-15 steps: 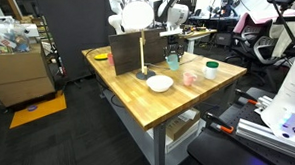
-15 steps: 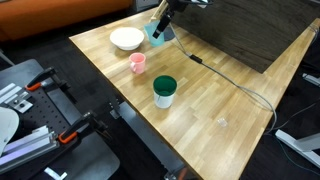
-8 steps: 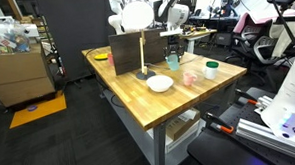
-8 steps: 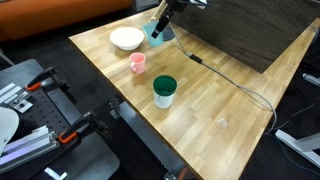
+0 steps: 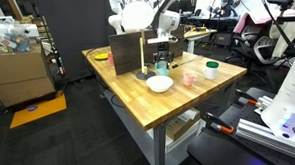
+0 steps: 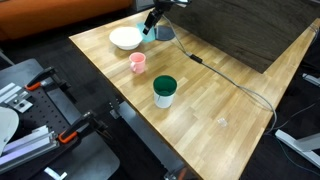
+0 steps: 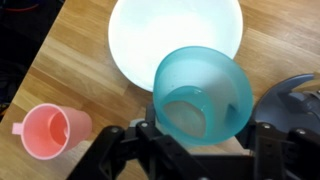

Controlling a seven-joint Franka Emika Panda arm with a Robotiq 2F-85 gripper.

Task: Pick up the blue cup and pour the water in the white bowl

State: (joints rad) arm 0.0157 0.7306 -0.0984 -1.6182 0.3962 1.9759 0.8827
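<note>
Jaws pinch the blue cup at its sides, the mouth open toward the wrist camera. In that view the cup overlaps the near rim of the white bowl. In an exterior view the cup hangs just beside the bowl, clear of the tabletop, apparently tipped toward the bowl. Whether it holds water cannot be told. A pink cup stands upright near the bowl. A white cup with green top stands farther along, well apart.
</note>
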